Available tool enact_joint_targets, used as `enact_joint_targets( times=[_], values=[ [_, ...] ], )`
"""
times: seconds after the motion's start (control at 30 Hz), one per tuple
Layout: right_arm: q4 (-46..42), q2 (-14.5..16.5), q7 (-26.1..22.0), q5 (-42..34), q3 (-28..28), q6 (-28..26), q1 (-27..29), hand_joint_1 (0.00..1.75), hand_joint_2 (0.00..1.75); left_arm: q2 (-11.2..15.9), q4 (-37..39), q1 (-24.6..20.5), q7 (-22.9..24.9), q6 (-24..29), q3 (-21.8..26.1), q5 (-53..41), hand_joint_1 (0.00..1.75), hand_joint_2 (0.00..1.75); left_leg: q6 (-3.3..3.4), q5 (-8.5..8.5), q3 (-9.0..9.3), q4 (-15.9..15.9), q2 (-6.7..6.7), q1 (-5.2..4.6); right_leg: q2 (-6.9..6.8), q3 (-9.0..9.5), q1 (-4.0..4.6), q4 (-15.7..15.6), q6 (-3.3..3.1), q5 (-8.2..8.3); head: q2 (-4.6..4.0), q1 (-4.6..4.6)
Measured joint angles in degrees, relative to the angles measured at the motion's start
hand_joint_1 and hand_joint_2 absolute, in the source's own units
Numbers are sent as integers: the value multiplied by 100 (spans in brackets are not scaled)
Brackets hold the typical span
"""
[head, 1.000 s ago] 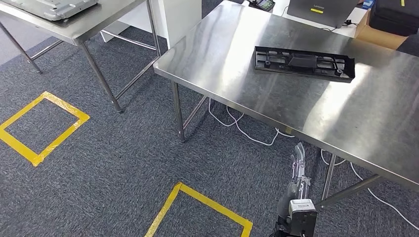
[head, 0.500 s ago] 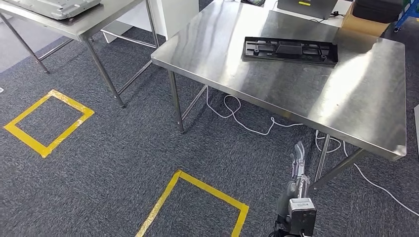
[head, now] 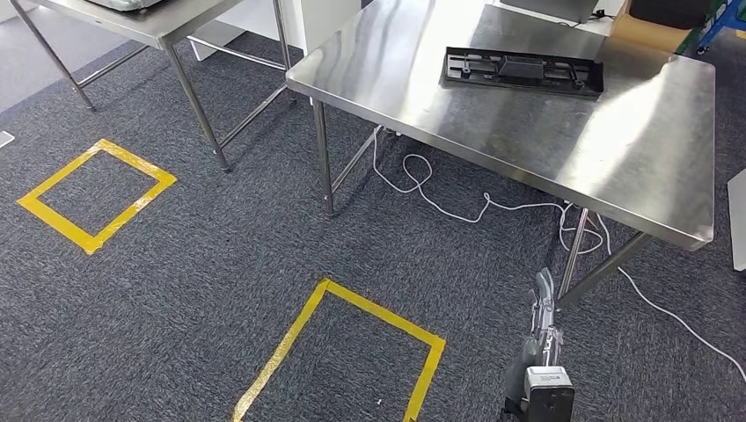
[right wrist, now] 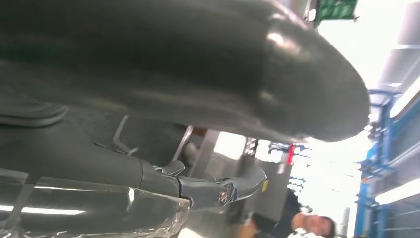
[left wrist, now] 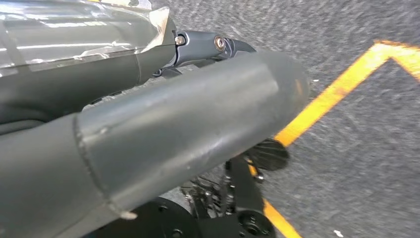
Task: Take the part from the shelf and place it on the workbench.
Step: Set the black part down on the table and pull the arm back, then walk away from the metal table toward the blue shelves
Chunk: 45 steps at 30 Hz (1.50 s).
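Observation:
The black plastic part point(head: 524, 71), long and flat, lies on the steel workbench point(head: 563, 149) near its far edge. My right hand point(head: 544, 327) hangs low beside my body, in front of the bench and well below its top. Its fingers point(right wrist: 225, 187) lie stretched out, apart from the thumb, with nothing between them. My left hand point(left wrist: 188, 109) hangs over the carpet, fingers point(left wrist: 208, 45) apart from the thick thumb, and it holds nothing.
A second steel table point(head: 167, 26) stands at the far left. Yellow tape squares point(head: 339, 352) mark the grey carpet. White cables point(head: 457, 207) trail under the workbench. A person point(right wrist: 317, 225) stands in the background of the right wrist view.
The whole picture has shifted: the camera moved, so the workbench now shows more fully and a little farther off. The part lies where it was. My right arm still hangs down.

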Motion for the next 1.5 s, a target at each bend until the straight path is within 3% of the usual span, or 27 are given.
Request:
enact_joint_targets(
  times=[0.03,0.07,0.13,0.17,0.23,0.27,0.37,0.4,0.43,0.47,0.5,0.57,0.63,0.67,0.83,0.97,1.13,1.27,1.33,1.43,1.47,1.5],
  values=[
    [-12,-18,2,-13,0,-12,47,0,0,-2,0,0,2,26,-1,-17,0,0,-30,58,-63,17,0,0,1,268,-13,-306,42,124,1,3],
    [-27,-32,4,-22,0,-15,80,0,0,-3,-1,1,3,43,-1,-27,0,0,-62,106,-118,49,-3,-9,4,639,-10,-790,43,121,1,11],
    [-59,-47,10,-26,0,-20,110,0,0,-7,-1,1,2,67,-1,-35,0,0,-128,180,-167,119,-5,-39,17,1216,16,-1690,-57,-144,1,4],
    [-68,-49,14,-27,0,-29,122,0,0,-8,-2,1,2,74,-1,-38,0,0,-150,209,-182,140,-5,-48,23,1345,36,-1916,-106,-261,1,-4],
    [-74,-53,26,-31,-1,-63,167,0,0,-8,-2,3,9,98,-1,-55,0,0,-186,210,-207,191,-4,-19,23,1334,3,-1955,-184,-289,1,-34],
    [-79,-55,31,-36,-2,-80,196,0,0,-7,-2,10,20,113,-1,-68,0,0,-204,96,-239,288,-7,-2,17,1322,-11,-1946,-229,-267,0,-37],
    [-112,-60,46,-56,-3,-100,247,0,0,-11,-1,32,67,160,-1,-109,0,0,-257,-629,-500,1166,-31,12,-4,1257,15,-1940,-362,-185,0,-51],
    [-119,-61,55,-62,-3,-100,255,0,0,-13,0,35,81,174,-1,-120,0,0,-263,-804,-602,1528,-36,11,-8,1233,37,-1936,-383,-169,0,-54],
    [-120,-62,66,-67,-4,-100,264,0,0,-14,0,36,96,188,-1,-131,0,0,-257,-864,-645,1767,-38,11,-10,1217,58,-1932,-395,-158,0,-53],
    [-121,-64,80,-70,-4,-101,273,0,0,-13,0,37,109,201,-1,-138,0,0,-238,-809,-596,1808,-38,9,-11,1213,77,-1928,-397,-154,0,-54],
    [-124,-65,93,-71,-4,-101,280,0,0,-13,0,37,122,211,-1,-142,0,0,-209,-674,-458,1647,-38,5,-10,1225,92,-1927,-396,-154,0,-55],
    [-146,-65,114,-70,-5,-100,286,0,0,-9,0,34,138,226,-1,-143,0,0,-114,-367,-21,947,-54,-17,-6,1262,118,-1924,-393,-159,0,-50],
    [-186,-66,123,-65,-8,-100,292,0,0,-6,0,33,143,231,-2,-148,0,0,-41,-233,232,470,-65,-61,-3,1253,141,-1916,-370,-161,1,-40],
    [-210,-64,127,-59,-9,-102,304,0,0,-4,0,34,143,232,-3,-150,0,0,-31,-239,255,397,-64,-80,-3,1221,150,-1902,-356,-163,1,-37],
    [-369,-51,205,48,-40,-150,386,0,0,-2,-2,10,150,233,-3,-218,0,0,-117,-297,211,234,-79,-125,-3,1077,157,-1841,-309,-157,0,-41],
    [-469,-24,317,167,-96,-194,426,0,0,-1,-2,2,171,224,-3,-272,0,0,-96,-300,207,233,-79,-159,-4,1030,147,-1848,-292,-147,0,-40],
    [-520,0,339,185,-122,-196,462,0,0,-1,-2,-5,174,217,-4,-275,0,0,-44,-280,203,242,-78,-178,-2,1025,121,-1862,-235,-109,0,-40],
    [-562,18,363,180,-136,-196,471,0,0,-1,-2,-6,180,217,-4,-278,0,0,107,-220,202,168,-98,-150,-20,1018,76,-1843,-147,-106,0,-47],
    [-572,22,398,154,-164,-192,466,0,0,-7,-2,-7,188,218,-4,-280,0,0,154,-154,202,90,-106,-98,-9,843,89,-1460,-169,-331,1,-37],
    [-522,25,434,82,-230,-135,452,0,0,-8,-2,-1,199,235,-3,-261,0,0,145,-112,138,84,-157,-89,13,270,34,-328,-180,-820,0,-32],
    [-483,24,436,60,-249,-103,441,0,0,-8,-2,3,202,242,-2,-247,0,0,127,-99,121,87,-188,-81,15,186,10,-170,-138,-842,0,-34],
    [-437,21,435,38,-264,-71,425,0,0,-9,-2,5,204,248,0,-234,0,0,106,-87,113,92,-226,-70,17,227,-15,-261,-74,-754,0,-32]
  ],
)
